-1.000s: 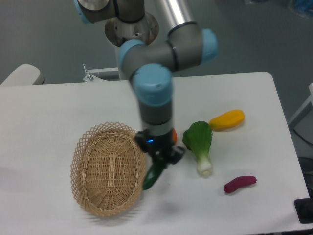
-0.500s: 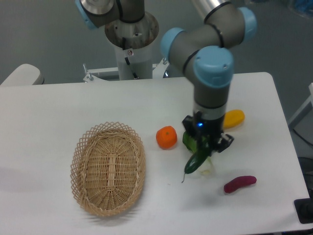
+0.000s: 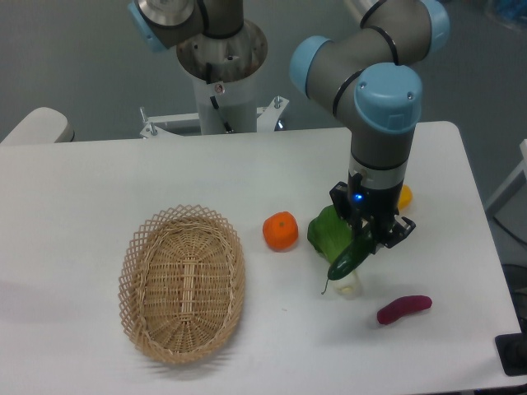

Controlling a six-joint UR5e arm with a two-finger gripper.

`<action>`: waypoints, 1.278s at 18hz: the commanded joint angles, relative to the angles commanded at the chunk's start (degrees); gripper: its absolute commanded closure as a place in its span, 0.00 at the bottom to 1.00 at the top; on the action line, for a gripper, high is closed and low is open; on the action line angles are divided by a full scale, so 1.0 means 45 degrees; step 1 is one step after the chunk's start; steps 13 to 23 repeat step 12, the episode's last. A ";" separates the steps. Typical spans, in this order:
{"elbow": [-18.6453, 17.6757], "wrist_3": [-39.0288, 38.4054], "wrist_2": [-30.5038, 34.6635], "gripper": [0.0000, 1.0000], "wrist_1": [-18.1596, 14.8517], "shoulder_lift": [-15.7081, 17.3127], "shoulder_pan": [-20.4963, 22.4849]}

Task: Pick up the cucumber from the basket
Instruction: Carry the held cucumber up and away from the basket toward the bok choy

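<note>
1 fixed camera looked down at the table (image 3: 99, 181) from the front, high and angled, mid-range. It faced the arm's base, which sat behind the gripper (image 3: 369, 243); the basket (image 3: 183, 284) lay far left of the gripper. No 2nd view.

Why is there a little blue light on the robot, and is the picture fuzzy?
In the camera view a small blue lamp glows on the gripper above the cucumber; why, the picture can't tell. The view is slightly soft, the light even, with only faint shadows beside the basket.
</note>
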 joint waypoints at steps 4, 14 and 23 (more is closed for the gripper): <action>0.0020 0.0019 0.0058 0.75 -0.0157 -0.0019 0.0039; 0.0254 0.0020 0.0020 0.75 -0.0176 -0.0097 0.0156; 0.0254 0.0020 0.0020 0.75 -0.0176 -0.0097 0.0156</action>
